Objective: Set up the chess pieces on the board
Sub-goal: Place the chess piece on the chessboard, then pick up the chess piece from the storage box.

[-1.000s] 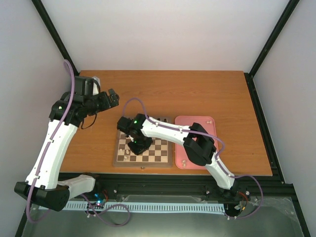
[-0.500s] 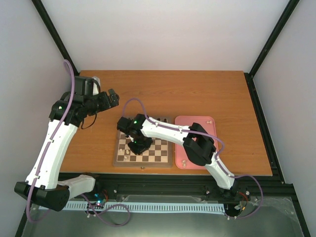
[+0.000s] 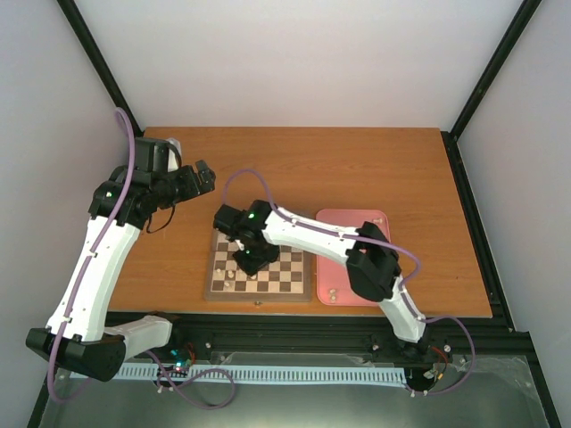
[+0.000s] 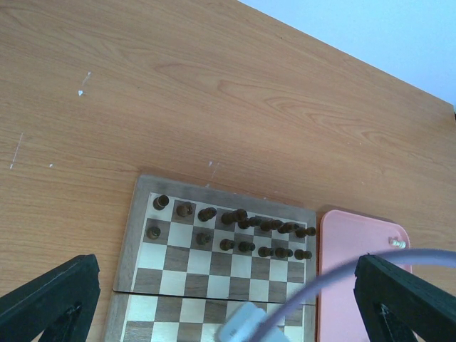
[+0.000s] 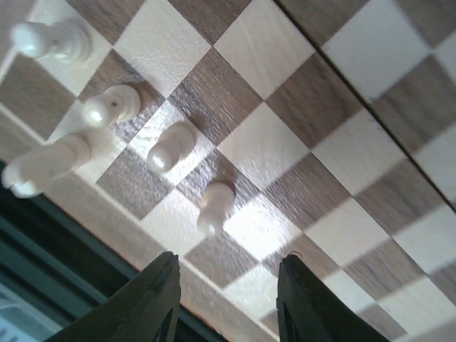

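**Right gripper parted above a cream pawn at the board's near edge**

The right gripper (image 5: 228, 306) hangs low over the chessboard (image 5: 320, 142). Its two dark fingers (image 5: 153, 299) stand apart, with nothing between them. Just beyond the gap a small cream-white pawn (image 5: 214, 206) stands free on a square, touching neither finger. Four more cream-white chessmen (image 5: 171, 146) stand on the squares near it, grouped along the board's brown border. The tallest piece (image 5: 43, 167) seems to lean out over the edge squares, though the steep wrist angle makes that hard to judge.

From above, this gripper sits over the near-left part of the board. Its white arm reaches in from the right, passing over the pink tray (image 3: 328, 272) that lies just beside the board's right edge. Two small cream pieces (image 3: 332, 292) lie on that tray, one near its near-left corner and one at its far-right corner.

The left gripper (image 3: 201, 176) is held in the air above the wooden table (image 3: 357, 169), beyond the board's far-left corner and well apart from it. Its jaws are spread wide and carry nothing. Its wrist camera looks down on the far half of the board, where the dark brown chessmen (image 4: 246, 228) crowd the two far rows, some of them bunched close together. A purple cable (image 4: 342, 274) crosses the lower part of that view.
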